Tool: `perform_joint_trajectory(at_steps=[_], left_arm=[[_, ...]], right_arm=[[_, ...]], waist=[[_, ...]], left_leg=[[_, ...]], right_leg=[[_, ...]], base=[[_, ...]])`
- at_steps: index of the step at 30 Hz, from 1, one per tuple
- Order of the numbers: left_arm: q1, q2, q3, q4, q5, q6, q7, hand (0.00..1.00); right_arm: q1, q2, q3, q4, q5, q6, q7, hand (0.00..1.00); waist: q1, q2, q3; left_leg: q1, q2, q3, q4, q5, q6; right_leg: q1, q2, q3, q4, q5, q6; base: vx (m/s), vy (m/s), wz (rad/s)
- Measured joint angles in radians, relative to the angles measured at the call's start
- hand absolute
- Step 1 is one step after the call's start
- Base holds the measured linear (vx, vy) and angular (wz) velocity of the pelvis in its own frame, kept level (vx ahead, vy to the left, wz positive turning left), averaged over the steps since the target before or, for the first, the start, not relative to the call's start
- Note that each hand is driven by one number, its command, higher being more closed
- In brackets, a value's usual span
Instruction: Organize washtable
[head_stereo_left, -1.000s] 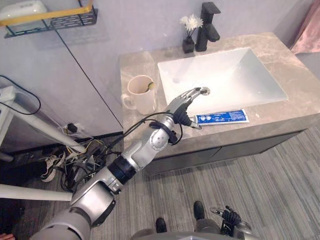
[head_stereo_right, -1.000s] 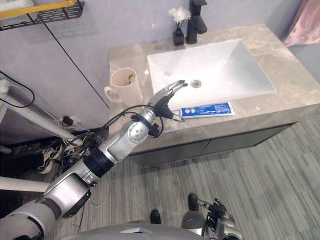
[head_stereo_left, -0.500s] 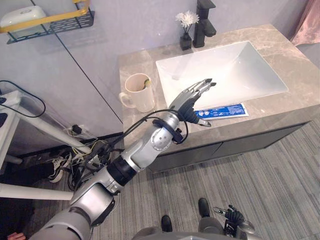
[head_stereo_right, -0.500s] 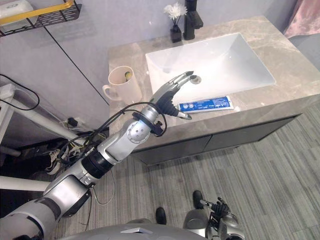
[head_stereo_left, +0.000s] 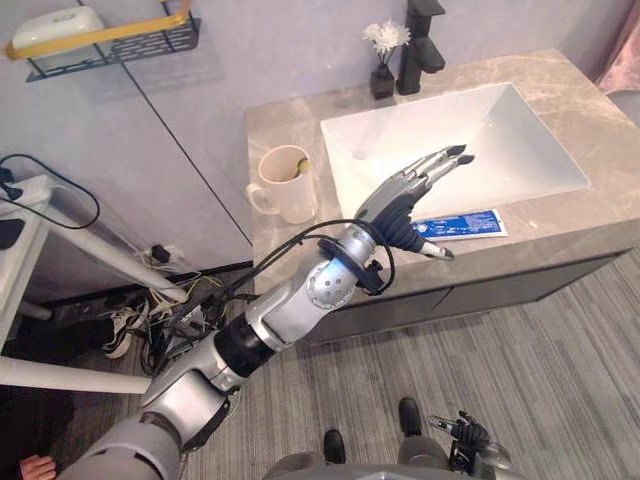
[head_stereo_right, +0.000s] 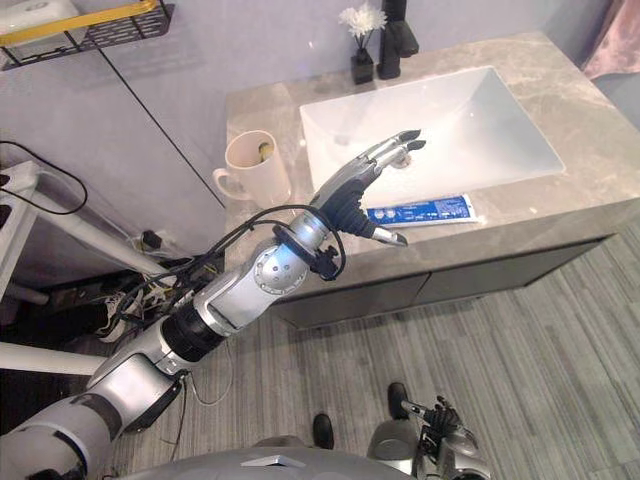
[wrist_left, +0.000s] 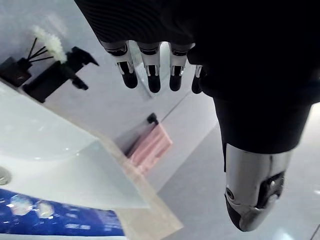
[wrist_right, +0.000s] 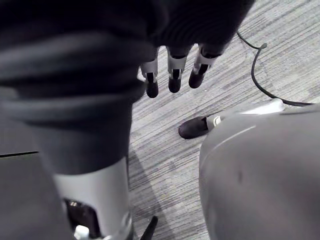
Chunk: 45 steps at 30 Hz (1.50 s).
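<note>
The left hand (head_stereo_left: 398, 200) hovers above the front edge of the marble counter (head_stereo_left: 575, 232), fingers straight, holding nothing. The blue toothpaste tube (head_stereo_left: 467, 224) lies flat below it, before the white sink (head_stereo_left: 500, 140). A cream mug (head_stereo_left: 287, 187) stands beside the sink. The right hand (head_stereo_left: 462, 432) hangs relaxed and empty near the grey floor (head_stereo_left: 560, 380)

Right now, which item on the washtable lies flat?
The blue toothpaste tube, along the front edge before the sink; the cream mug, flower vase and black faucet all stand upright.

Left hand (head_stereo_left: 400, 203), fingers (head_stereo_left: 432, 165) straight, over blue toothpaste tube (head_stereo_left: 472, 223).
</note>
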Motion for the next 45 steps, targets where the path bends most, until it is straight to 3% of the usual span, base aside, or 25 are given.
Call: perform_joint_trajectory(at_steps=[10, 17, 25, 27, 38, 45], left_arm=[[0.066, 0.009, -0.052, -0.131, -0.086, -0.045, -0.025, 0.00], [0.112, 0.020, -0.072, -0.178, -0.122, -0.061, -0.023, 0.00], [0.235, 0.032, 0.048, -0.229, -0.124, -0.074, -0.001, 0.00], [0.266, 0.029, 0.052, -0.230, -0.124, -0.074, 0.001, 0.00], [0.408, 0.004, 0.130, -0.231, -0.103, -0.072, 0.024, 0.00], [0.628, 0.006, 0.274, -0.136, -0.062, -0.045, 0.024, 0.00]], right_arm=[[0.014, -0.011, 0.044, 0.000, -0.003, -0.001, 0.005, 0.00], [0.030, -0.003, 0.080, 0.012, -0.006, -0.001, 0.000, 0.00], [0.042, 0.008, 0.073, 0.040, -0.006, -0.001, -0.012, 0.00], [0.046, 0.009, 0.072, 0.054, -0.006, 0.000, -0.021, 0.00], [0.064, 0.041, 0.015, 0.055, 0.004, -0.003, -0.039, 0.00], [0.091, 0.047, -0.020, 0.054, 0.004, -0.013, -0.038, 0.00]], waist=[[0.034, 0.002, -0.025], [0.053, -0.030, -0.078], [0.059, -0.065, -0.109], [0.077, -0.076, -0.116], [0.082, -0.104, -0.130], [0.085, -0.115, -0.137]], left_leg=[[0.007, 0.000, -0.047, 0.000, 0.012, 0.002], [0.006, 0.001, -0.054, -0.002, 0.016, 0.000], [0.009, 0.000, -0.082, 0.005, 0.016, 0.001], [0.011, 0.001, -0.091, 0.006, 0.017, 0.000], [0.013, 0.001, -0.099, 0.005, 0.016, 0.000], [0.023, 0.004, -0.083, 0.004, 0.014, 0.000]], right_leg=[[0.029, -0.001, -0.044, 0.000, -0.004, -0.005], [0.032, 0.000, -0.052, 0.000, -0.005, -0.006], [0.053, -0.001, -0.081, 0.000, -0.009, -0.012], [0.059, 0.000, -0.089, 0.000, -0.012, -0.012], [0.065, 0.000, -0.096, 0.000, -0.016, -0.013], [0.068, 0.002, -0.090, 0.000, -0.025, -0.029]], base=[[-0.02, -0.008, 0.15], [-0.01, -0.004, 0.02], [-0.01, -0.004, 0.11], [-0.01, -0.014, 0.12], [0.00, -0.001, 0.02], [-0.01, -0.002, -0.04]])
